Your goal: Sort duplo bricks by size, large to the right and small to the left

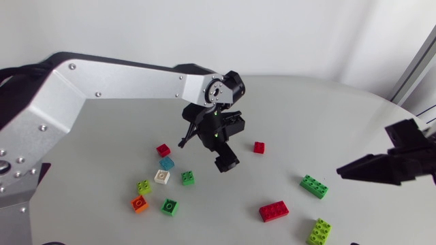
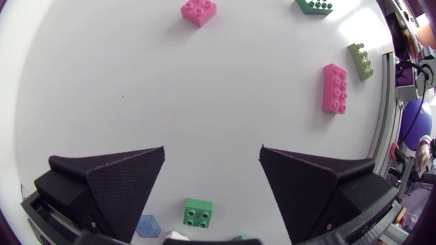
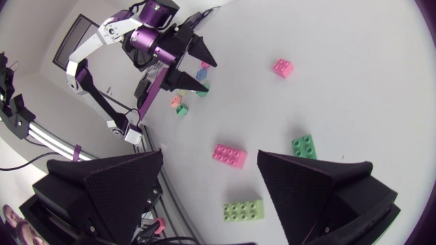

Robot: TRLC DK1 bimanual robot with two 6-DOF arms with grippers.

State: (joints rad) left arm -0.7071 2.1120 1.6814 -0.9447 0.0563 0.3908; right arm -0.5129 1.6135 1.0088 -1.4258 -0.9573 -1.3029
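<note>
Hovering wide apart and empty over the tabletop, the left claw has the small red brick ahead, likely light, stiff and slick, best pinched across its flat sides.

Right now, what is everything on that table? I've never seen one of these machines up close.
Small bricks: seven; red, blue, white, lime, orange, two green; clustered left of the middle.
Small red brick: one, alone near the middle.
Large bricks: three; green, red, lime; on the right side.
Table: one, pale grey.
Left arm: one, silver, reaching over the table by the cluster.
Left gripper: one, black, open and empty.
Right gripper: one, black, open and empty, at the right edge.
</note>
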